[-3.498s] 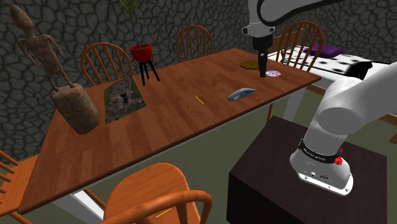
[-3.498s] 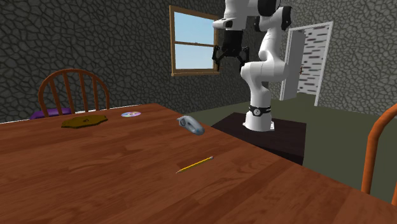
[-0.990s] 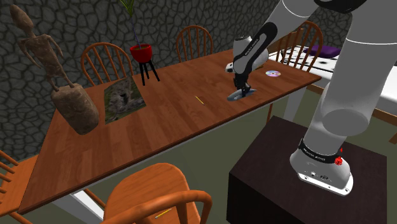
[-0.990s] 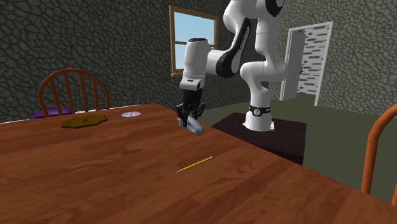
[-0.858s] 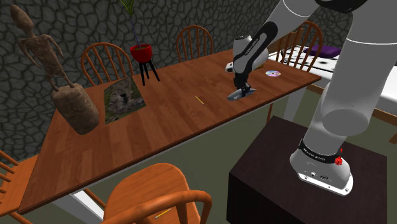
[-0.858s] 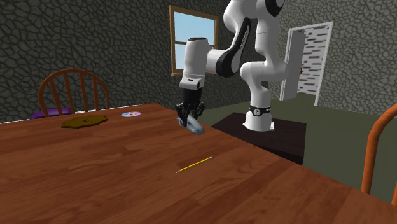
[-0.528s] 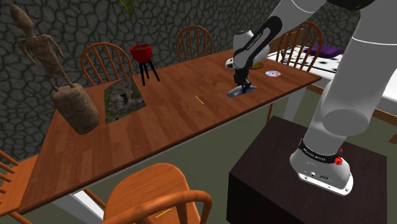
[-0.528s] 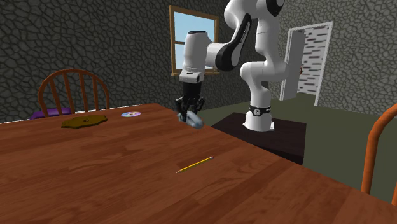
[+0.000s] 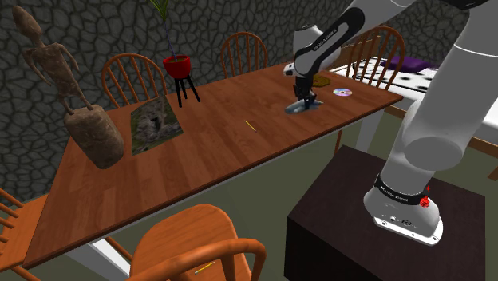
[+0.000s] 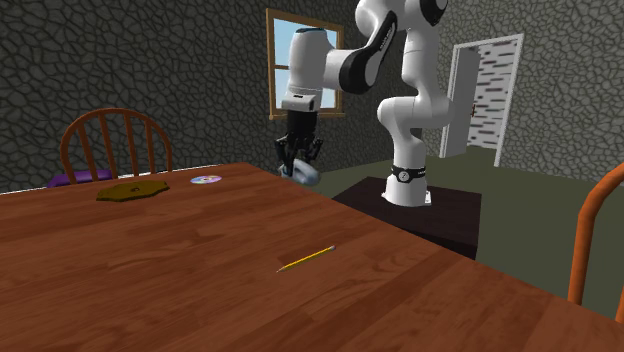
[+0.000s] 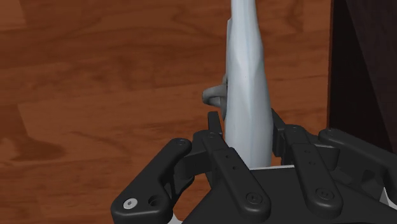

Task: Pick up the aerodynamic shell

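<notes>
Gripper (image 11: pixel 247 137) is clamped on the shell (image 11: pixel 245 83). The jaws pinch its wider end, w/ the long tapered body sticking straight out beyond them. It's pale blue-grey and smooth, and looks like a thin stiff moulding: prob. light, but slick & curved, so it could pivot or slip in the grip. Best hold is across the narrow width near the thick part, approx. where it's taken now, not at the tip. Counter (image 11: pixel 95 95) lies beyond the gripper; the shell seems just clear of it.
</notes>
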`<state>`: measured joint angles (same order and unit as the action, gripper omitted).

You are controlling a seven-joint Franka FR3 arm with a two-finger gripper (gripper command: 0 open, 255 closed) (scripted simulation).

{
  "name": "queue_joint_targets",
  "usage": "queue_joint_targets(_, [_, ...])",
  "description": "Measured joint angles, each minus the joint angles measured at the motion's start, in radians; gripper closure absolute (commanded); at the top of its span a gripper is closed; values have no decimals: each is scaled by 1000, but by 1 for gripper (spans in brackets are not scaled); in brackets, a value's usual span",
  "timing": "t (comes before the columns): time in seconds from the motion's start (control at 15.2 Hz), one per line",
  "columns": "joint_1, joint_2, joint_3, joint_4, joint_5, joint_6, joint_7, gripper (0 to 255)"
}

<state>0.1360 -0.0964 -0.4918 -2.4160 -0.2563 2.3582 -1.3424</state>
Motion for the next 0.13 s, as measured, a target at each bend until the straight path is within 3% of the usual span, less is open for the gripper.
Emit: queue_joint_targets(0.13, [1, -20, 4, 6, -7, -26, 6, 255])
